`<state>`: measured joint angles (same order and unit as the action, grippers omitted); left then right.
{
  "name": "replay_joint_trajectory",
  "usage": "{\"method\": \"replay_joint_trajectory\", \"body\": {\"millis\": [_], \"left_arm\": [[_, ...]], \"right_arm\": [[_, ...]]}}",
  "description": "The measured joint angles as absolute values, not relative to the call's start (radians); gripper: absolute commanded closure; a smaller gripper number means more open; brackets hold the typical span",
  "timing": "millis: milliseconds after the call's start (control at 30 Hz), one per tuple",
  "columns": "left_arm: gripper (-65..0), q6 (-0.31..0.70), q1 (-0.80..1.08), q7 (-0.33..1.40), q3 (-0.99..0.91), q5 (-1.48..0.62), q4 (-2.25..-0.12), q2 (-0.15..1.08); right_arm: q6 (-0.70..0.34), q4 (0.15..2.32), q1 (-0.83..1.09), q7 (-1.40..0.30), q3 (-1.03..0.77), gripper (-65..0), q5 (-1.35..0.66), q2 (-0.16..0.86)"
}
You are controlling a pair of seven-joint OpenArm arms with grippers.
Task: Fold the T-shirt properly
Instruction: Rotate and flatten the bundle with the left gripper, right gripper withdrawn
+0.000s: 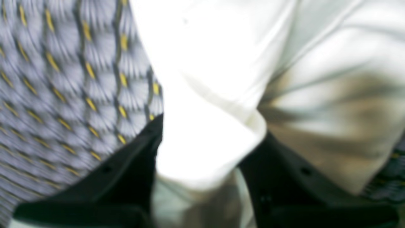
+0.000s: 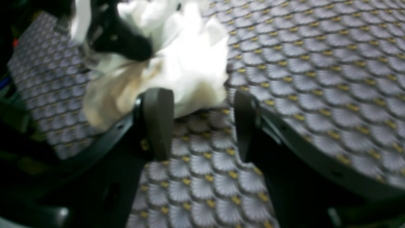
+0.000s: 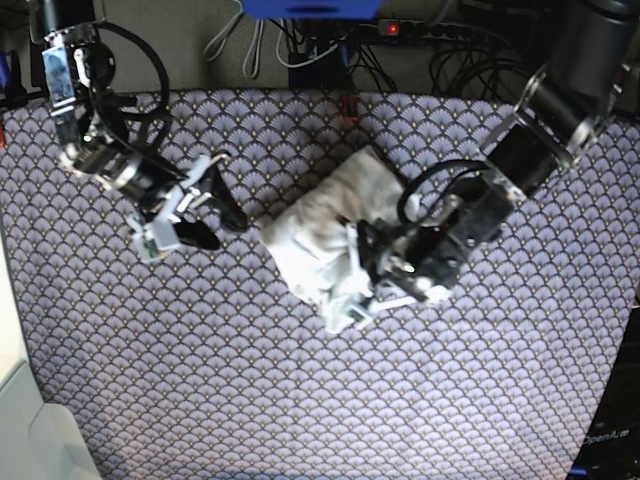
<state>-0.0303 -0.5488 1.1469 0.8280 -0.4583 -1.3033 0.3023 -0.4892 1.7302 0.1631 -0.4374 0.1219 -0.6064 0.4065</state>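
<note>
— Shirt location?
— T-shirt (image 3: 318, 238) lies bunched mid-bench (image 3: 300, 400) on the scale-patterned cover.
— Left gripper (image 3: 368, 262)?
— Clenched on the T-shirt's four-o'clock edge — cloth fills its jaws.
— Right gripper (image 3: 212, 220)?
— Released, jaws apart, at the heap's nine o'clock, grasping nothing.

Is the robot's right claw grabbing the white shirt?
No, the right gripper is open over the patterned tablecloth, with the T-shirt lying beyond its fingertips, not between them.

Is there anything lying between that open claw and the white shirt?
No. In the base view, only bare patterned tablecloth lies between the right claw and the T-shirt.
</note>
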Motion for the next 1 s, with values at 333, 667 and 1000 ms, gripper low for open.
{"method": "replay_joint_trajectory", "body": {"millis": [333, 667, 1000], "left_arm": [[-4.9, -0.025, -0.649, 0.982, 1.151, -0.263, -1.316, 0.288], [-36.1, -0.019, -0.605, 0.886, 1.174, 0.046, -1.3, 0.231], [-65.0, 0.043, -0.612, 0.838, 1.156, 0.078, -1.338, 0.271]], "right_arm": [[-0.49, 1.73, 0.229, -0.446, 0.02, -31.8, -0.602, 0.41], [-0.489, 1.728, 0.252, -0.445, 0.022, -31.5, -0.602, 0.41], [-0.489, 1.729, 0.253, -0.444, 0.02, -31.4, -0.602, 0.407]]}}
